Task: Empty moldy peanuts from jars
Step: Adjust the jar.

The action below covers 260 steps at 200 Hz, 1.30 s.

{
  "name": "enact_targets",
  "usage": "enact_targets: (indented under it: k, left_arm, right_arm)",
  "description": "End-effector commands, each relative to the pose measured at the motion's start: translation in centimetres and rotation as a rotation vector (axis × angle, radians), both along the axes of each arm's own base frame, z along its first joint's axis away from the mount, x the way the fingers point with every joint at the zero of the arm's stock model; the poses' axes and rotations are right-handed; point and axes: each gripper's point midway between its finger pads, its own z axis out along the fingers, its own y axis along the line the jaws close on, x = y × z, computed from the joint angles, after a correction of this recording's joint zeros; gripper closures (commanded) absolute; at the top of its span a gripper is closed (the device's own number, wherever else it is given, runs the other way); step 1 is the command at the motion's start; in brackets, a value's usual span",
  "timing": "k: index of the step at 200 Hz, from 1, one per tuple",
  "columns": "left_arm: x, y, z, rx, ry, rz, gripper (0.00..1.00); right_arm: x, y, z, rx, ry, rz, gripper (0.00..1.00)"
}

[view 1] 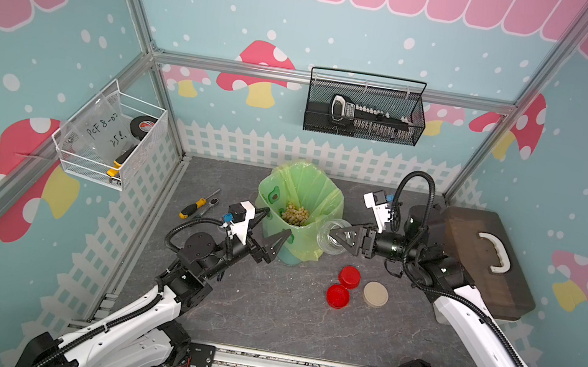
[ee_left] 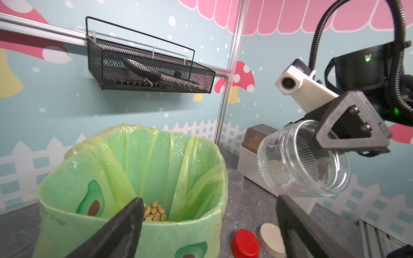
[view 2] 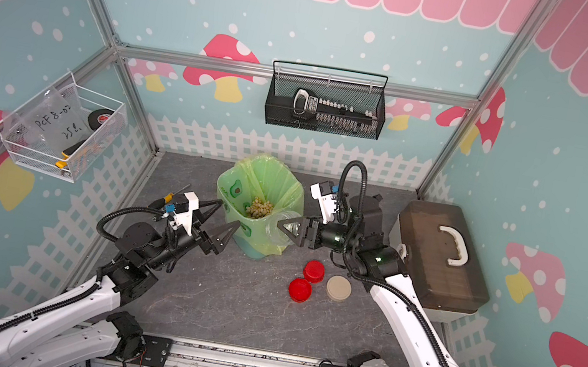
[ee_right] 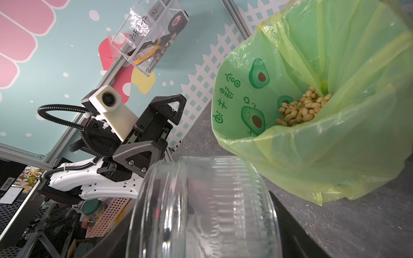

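My right gripper [view 1: 333, 237] is shut on a squat clear jar [view 1: 327, 238], which is lidless, empty and tipped on its side with its mouth at the right rim of the green-bagged bin [view 1: 303, 250]. The same jar [ee_right: 201, 207] fills the space between the fingers in the right wrist view. Moldy peanuts [view 1: 295, 215] lie piled at the bottom of the bin. On the bin's left side my left gripper [view 1: 277, 222] is open and holds nothing. A second clear jar [ee_left: 234, 189] stands lidless on the table right of the bin.
Two red lids [view 1: 349, 276] [view 1: 337, 296] and a beige lid [view 1: 375, 294] lie on the table right of the bin. A brown toolbox [view 1: 481, 260] sits at the right. A screwdriver [view 1: 197, 206] lies at the left. Wire baskets [view 1: 365, 111] [view 1: 110, 137] hang on the walls.
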Motion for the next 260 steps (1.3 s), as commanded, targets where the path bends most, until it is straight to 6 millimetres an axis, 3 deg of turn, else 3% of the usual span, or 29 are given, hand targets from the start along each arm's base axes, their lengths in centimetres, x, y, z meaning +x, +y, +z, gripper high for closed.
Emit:
enact_targets:
  k: [1,17,43,93,153,186,232,260]
  left_arm:
    - [-0.7,-0.4,-1.5,0.047,0.092,-0.007,0.18]
    - [-2.4,-1.7,-2.2,0.094,0.134,-0.078,0.25]
    - [-4.9,-3.3,-3.7,0.188,0.154,-0.092,0.25]
    - [-6.9,-1.2,-6.2,0.144,0.148,-0.002,0.22]
    - [-5.2,2.8,-10.4,0.091,0.212,0.221,0.19]
    - [-5.1,4.8,-10.9,0.158,0.217,0.300,0.14]
    - [-5.0,7.0,-12.6,0.210,0.208,0.395,0.10]
    - [-5.1,6.8,-13.1,0.212,0.196,0.385,0.10]
  right_arm:
    - [-1.2,-0.3,0.8,0.058,-0.042,0.015,0.52]
    - [-2.1,-0.7,0.0,0.064,-0.034,0.015,0.52]
    - [-3.5,-1.0,-1.3,0.094,-0.006,0.029,0.52]
    - [-4.4,-1.2,-5.7,0.125,0.100,0.018,0.52]
    - [-4.4,-1.8,-9.9,0.114,0.189,-0.059,0.54]
    - [-4.1,-1.4,-12.7,0.089,0.227,-0.084,0.54]
    - [-3.5,1.4,-15.9,0.017,0.238,-0.076,0.54]
    - [-3.2,3.3,-17.5,-0.016,0.258,-0.056,0.54]
